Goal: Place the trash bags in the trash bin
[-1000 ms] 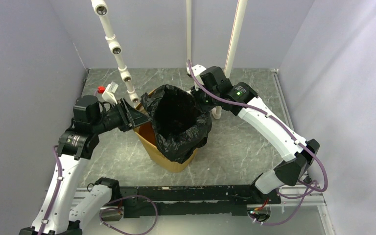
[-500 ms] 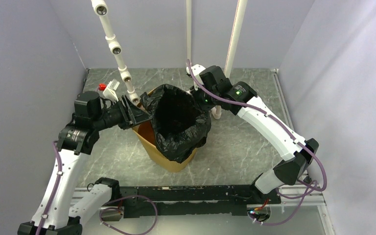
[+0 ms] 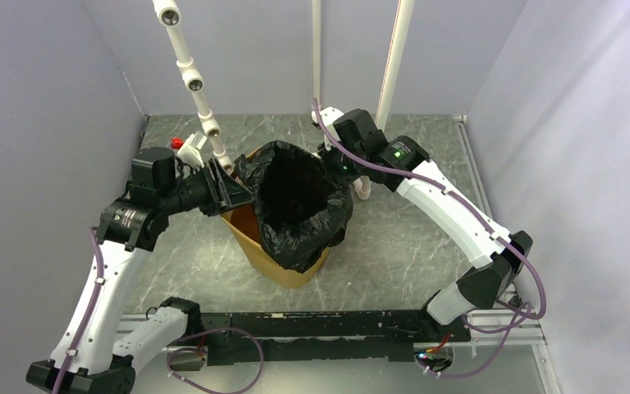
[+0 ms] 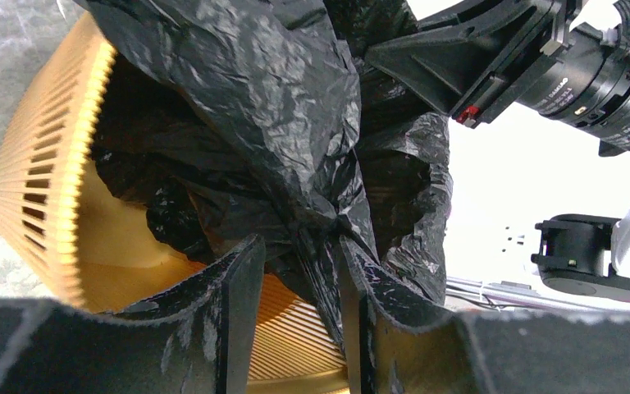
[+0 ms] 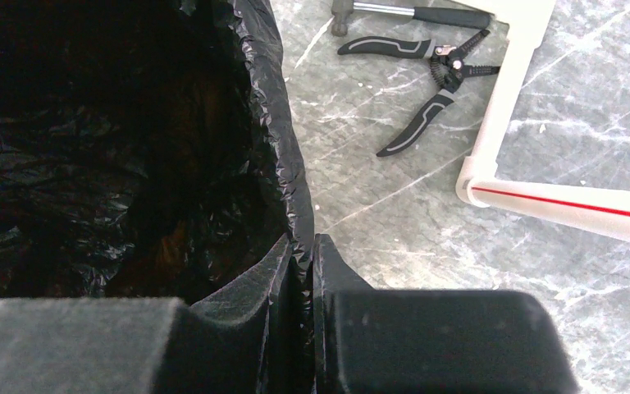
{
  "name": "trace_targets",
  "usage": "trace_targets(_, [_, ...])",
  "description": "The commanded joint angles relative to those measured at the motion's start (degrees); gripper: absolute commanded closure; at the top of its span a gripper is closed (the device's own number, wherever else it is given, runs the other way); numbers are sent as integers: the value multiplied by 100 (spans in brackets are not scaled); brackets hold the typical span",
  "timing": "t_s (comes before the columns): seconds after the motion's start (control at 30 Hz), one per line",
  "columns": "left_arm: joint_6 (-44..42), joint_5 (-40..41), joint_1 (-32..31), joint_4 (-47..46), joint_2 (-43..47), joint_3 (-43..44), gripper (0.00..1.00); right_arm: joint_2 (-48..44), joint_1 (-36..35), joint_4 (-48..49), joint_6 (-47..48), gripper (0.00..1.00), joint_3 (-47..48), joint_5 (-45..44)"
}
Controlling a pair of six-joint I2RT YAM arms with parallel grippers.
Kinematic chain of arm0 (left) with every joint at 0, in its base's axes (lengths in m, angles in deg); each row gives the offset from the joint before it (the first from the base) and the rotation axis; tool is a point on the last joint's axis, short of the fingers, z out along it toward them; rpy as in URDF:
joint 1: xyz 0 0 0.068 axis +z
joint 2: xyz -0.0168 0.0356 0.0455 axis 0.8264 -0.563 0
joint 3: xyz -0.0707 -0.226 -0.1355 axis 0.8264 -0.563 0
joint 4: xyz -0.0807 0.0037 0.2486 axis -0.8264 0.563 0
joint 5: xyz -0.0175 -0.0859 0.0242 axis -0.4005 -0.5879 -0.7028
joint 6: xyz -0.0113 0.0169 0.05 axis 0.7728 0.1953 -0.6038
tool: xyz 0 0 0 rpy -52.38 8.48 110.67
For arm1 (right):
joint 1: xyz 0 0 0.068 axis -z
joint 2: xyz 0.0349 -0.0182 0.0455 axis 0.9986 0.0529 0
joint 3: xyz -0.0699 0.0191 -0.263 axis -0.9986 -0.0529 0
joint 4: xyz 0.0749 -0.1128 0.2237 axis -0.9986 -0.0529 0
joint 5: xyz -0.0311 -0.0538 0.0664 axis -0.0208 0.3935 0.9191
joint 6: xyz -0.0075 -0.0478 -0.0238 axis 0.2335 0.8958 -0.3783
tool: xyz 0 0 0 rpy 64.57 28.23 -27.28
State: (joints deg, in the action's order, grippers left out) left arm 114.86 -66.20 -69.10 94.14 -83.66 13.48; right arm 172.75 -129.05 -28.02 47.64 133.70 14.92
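- trash bin point(image 3: 283, 267): stands upright near the middle of the table point(image 3: 402, 238); shows yellow-orange slitted sides below the liner
- trash bag point(image 3: 299, 193): sits inside the bin with its mouth open upward; folds over the rim on the right and near sides; leaves the left rim partly bare
- left gripper point(image 3: 234, 190): reaches in at the bin's left rim; holds its jaws partly apart with a bunched, knotted fold of the bag between them; cannot tell whether clamped or only touching
- right gripper point(image 3: 328, 160): sits at the far right rim; pinches the bag's edge between nearly closed jaws
- pliers point(image 5: 431, 82): lie flat on the table beyond the bin, just beside a white pipe point(image 5: 500, 98)
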Motion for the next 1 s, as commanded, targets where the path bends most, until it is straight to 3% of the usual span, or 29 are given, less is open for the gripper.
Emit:
trace_targets(0.0, [64, 269, -275, -100, -14, 61, 56, 12, 16, 250, -145, 96, 243, -19])
trace_targets(0.27, [115, 1138, -959, 34, -179, 220, 57, 2, 16, 260, -181, 96, 236, 1])
trace_targets(0.37, [261, 1293, -1009, -261, -71, 91, 63, -26, 16, 295, -199, 96, 191, 22])
trace_targets(0.67, [307, 1311, -1194, -545, -114, 144, 97, -66, 24, 336, -212, 96, 64, -27])
trace_targets(0.97, [-292, 2282, -1193, 631, 504, 628, 98, -159, 148, 343, -232, 98, -85, -84])
